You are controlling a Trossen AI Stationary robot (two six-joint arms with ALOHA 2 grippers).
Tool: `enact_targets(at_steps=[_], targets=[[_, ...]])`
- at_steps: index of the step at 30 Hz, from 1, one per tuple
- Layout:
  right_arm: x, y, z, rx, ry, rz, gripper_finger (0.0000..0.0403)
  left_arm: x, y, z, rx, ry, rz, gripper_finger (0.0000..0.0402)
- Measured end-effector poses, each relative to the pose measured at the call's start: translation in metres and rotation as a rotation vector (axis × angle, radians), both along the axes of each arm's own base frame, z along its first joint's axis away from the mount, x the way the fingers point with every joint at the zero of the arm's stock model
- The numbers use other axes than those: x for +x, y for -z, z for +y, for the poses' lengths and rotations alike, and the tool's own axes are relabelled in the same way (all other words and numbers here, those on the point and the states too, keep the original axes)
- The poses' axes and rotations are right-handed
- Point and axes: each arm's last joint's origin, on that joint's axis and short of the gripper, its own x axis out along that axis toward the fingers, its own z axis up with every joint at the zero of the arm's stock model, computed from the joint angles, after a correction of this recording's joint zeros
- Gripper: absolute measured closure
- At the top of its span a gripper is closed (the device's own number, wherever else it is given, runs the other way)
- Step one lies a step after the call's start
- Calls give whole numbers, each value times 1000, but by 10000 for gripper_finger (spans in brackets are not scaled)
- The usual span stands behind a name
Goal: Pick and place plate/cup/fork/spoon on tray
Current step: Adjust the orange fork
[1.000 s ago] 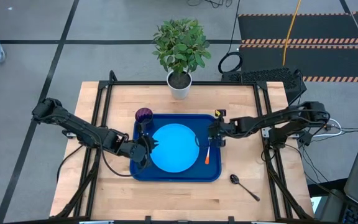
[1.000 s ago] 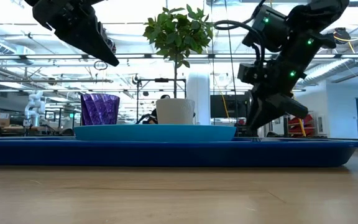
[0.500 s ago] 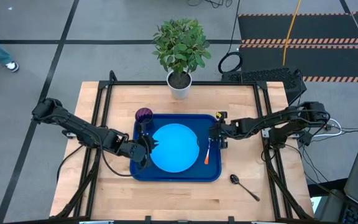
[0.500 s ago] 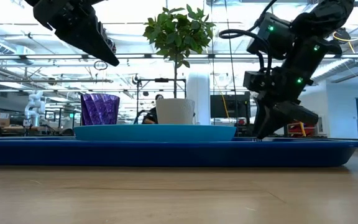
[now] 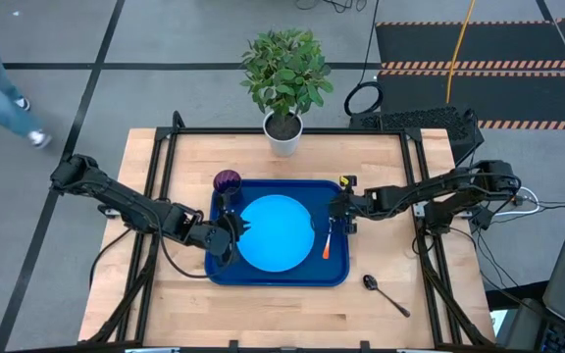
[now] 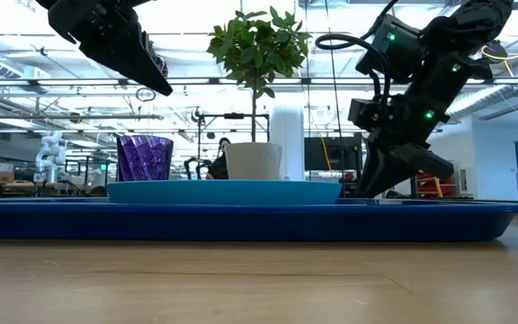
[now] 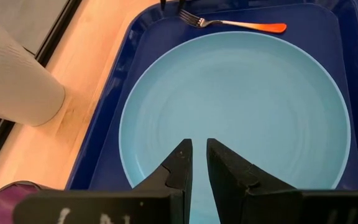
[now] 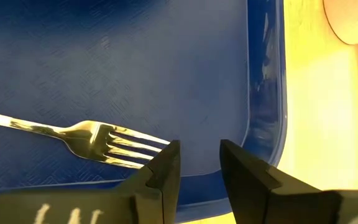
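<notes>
Spoon's the last one out, fork could get bumped

Right gripper (image 8: 194,163), jaws apart and empty, hovers over the fork (image 5: 329,239) tines; spoon (image 5: 385,294) sits lower right, off the tray (image 5: 278,276). Left gripper (image 7: 197,163) nearly shut.

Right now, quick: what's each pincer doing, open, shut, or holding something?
Left pincer: nearly shut, a thin gap between its fingers, empty, over the plate.
Right pincer: open, empty, just above the fork tines on the tray.
</notes>
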Motion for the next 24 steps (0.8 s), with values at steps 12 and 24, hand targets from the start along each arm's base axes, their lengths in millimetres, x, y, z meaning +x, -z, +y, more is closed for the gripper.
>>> enact_targets(at_steps=[12,24], targets=[[0,0,0,1,0,0,298,0,0,0,0,0,0,350],[1,0,1,35,-43,-1,298,0,0,0,0,0,0,350]])
